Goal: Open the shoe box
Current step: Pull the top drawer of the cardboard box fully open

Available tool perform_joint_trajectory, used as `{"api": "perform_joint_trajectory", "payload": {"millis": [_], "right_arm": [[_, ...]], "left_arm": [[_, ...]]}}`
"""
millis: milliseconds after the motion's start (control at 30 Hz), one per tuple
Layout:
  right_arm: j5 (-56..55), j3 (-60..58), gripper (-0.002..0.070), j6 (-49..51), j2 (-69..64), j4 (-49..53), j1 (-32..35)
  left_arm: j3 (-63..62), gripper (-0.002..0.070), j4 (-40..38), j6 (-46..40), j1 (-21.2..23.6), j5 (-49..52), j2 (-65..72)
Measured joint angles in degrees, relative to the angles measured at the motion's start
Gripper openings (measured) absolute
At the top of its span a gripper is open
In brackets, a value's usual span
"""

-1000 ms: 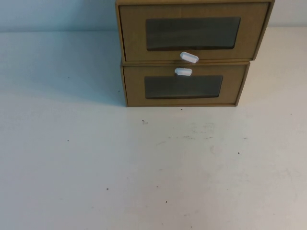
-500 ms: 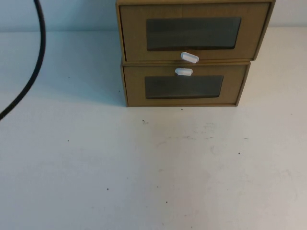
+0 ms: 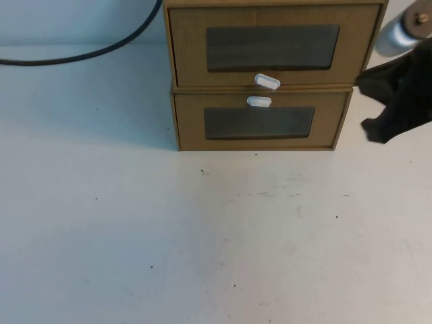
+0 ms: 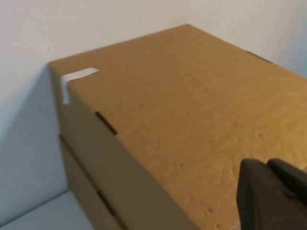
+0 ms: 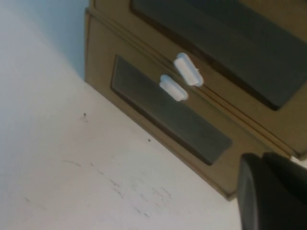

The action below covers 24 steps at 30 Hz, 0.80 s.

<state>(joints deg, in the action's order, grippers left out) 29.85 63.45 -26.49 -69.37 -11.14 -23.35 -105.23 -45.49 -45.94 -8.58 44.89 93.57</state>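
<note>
Stack of two brown cardboard shoe boxes at 12 o'clock on the white table (image 3: 202,236) (high view): upper shoe box (image 3: 189,47) sits directly on lower shoe box (image 3: 189,121), fronts facing the robot. Each front has a dark rectangular window and a small white pull. The upper handle (image 3: 266,82) is at the front's lower edge and the lower handle (image 3: 258,102) at its top edge, so the two lie just apart, one above the other. Both drawer fronts look flush w/ their shells, i.e. closed. Black cable (image 3: 101,48) curves in at approx. 11 o'clock, beside the stack's left side. Right arm (image 3: 401,94), dark w/ a silver cylinder at its top, enters at approx. 2 o'clock, just beside the boxes' right edge. Right gripper (image 5: 271,191) hangs near the lower box's front right corner, jaws together, holding nothing, clear of both handles. Left gripper (image 4: 271,196) hovers over the upper box's plain top panel, near a white tape strip (image 4: 76,76) folded over one corner; its jaw state cannot be told. Table shows small dark specks.
</note>
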Motion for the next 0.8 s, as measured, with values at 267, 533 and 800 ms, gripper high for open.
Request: {"api": "perform_joint_trajectory", "payload": {"millis": [267, 533, 800], "right_arm": [[-13.6, 0.0, -0.0013, -9.3, -11.5, 6.4, -7.3], [-14.3, 2.7, -0.0013, -8.4, -20.4, 25.9, -9.6], [9.1, 13.2, -0.0013, 29.9, -26.3, 64.6, -11.6]], "left_arm": [[-13.4, -0.0006, -4.3, -2.5, -4.0, 12.1, 15.6], [-14.4, -0.0006, -6.0, -3.0, -5.2, 12.8, 21.7], [-14.9, -0.0006, -7.4, -3.0, -5.1, 13.1, 22.7]]}}
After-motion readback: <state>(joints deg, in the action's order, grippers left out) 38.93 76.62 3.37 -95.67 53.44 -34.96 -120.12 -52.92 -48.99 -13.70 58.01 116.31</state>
